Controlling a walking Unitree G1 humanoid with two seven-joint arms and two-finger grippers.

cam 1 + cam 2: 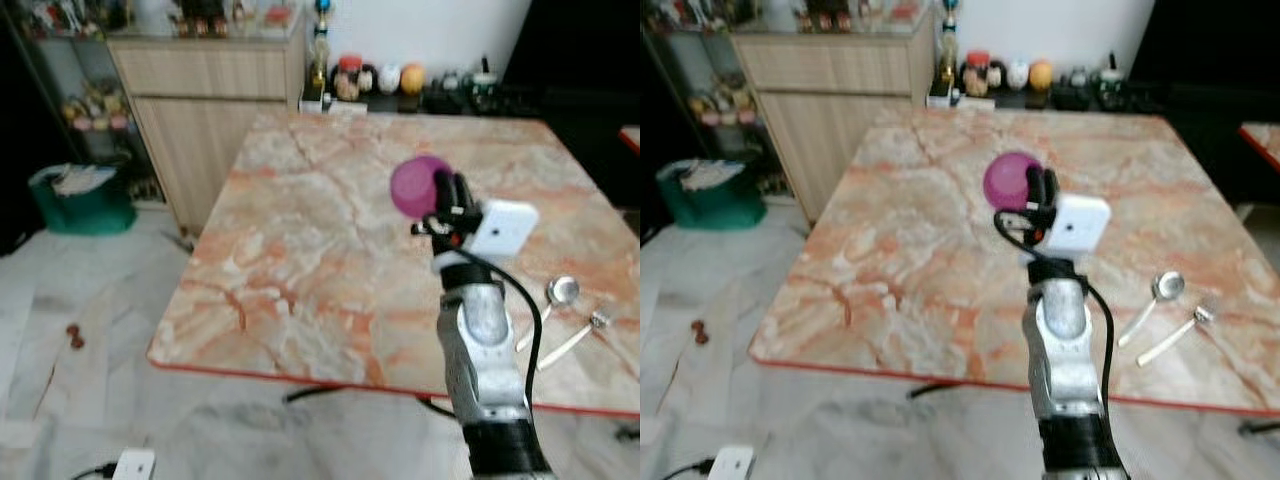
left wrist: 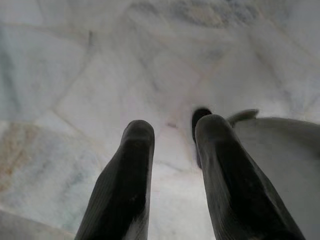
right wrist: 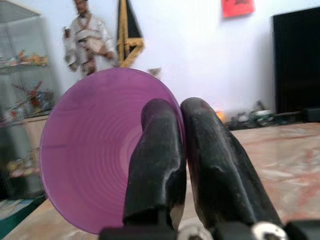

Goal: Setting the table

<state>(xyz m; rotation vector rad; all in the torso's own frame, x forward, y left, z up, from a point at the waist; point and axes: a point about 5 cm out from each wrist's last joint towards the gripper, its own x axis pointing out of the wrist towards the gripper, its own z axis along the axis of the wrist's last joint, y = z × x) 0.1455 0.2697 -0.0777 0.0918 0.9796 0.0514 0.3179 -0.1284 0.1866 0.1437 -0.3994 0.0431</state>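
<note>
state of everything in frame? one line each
Right tool: shut on the rim of the purple bowl, raised above the table.
Purple bowl: held tilted on its side, off the table.
Left tool: open, holding nothing, pointing at the floor.
Spoon: lying flat on the table near its right edge.
Fork: lying flat beside the spoon.

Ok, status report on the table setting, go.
Right gripper shut on purple bowl, held above marble table. Left gripper idle, open over the floor. Spoon and fork at table's right edge.
</note>
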